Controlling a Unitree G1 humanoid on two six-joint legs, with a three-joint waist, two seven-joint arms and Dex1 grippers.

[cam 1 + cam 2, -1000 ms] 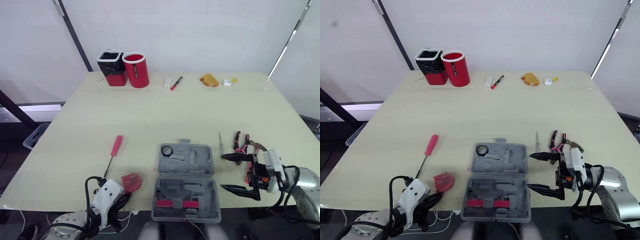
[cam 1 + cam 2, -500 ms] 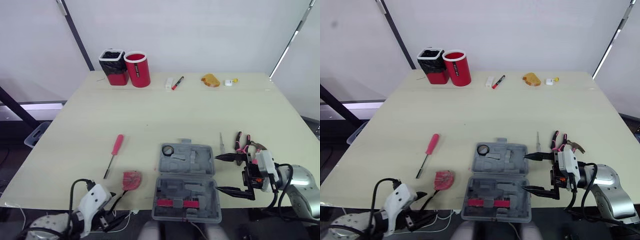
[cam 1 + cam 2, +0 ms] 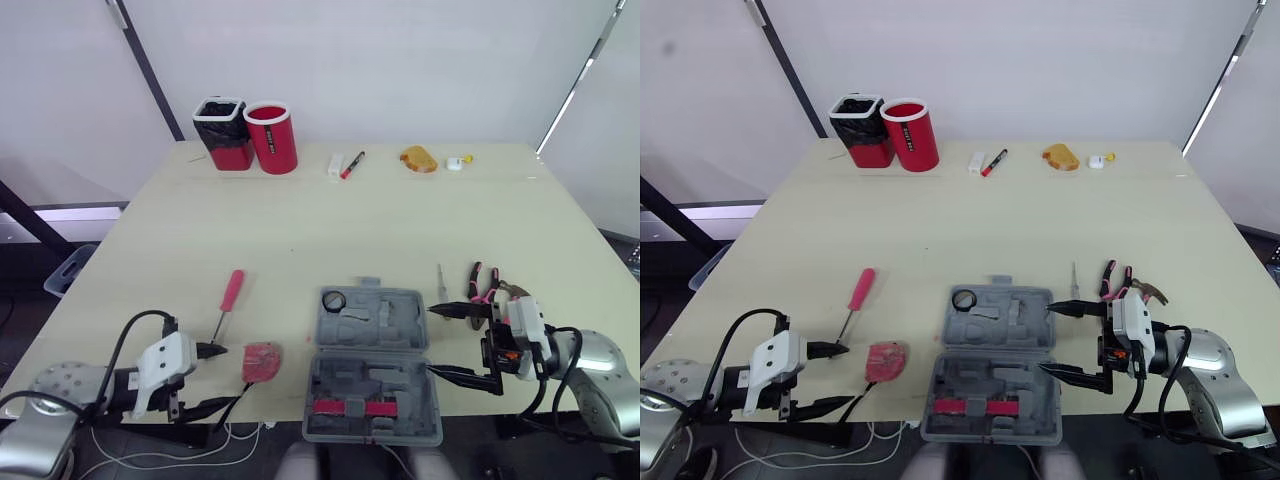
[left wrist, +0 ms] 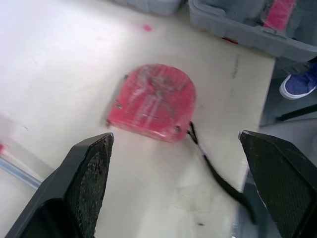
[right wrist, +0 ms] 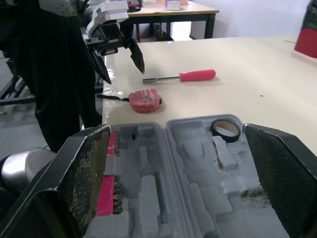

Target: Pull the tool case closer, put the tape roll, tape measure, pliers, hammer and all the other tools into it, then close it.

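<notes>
Our left fingers [image 4: 89, 173], spread wide and empty, point at the red tape measure [image 3: 262, 361] lying on the bench [image 3: 300, 230] just left of the open tool case [image 3: 375, 365]. Our right fingers [image 5: 277, 163], equally spread, hover at the case's right edge. We judge a skewed pinch could nudge the tape measure, whose strap [image 4: 214, 172] trails toward the near edge, off the bench.

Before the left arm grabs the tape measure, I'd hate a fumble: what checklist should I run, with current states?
1. Left pincer open: ok.
2. Tape measure lined up ahead of it, untouched: ok.
3. Its black strap clear of that pincer: cannot tell.
4. Tool case open: ok.
5. Right pincer open at the case's right edge: ok.
</notes>
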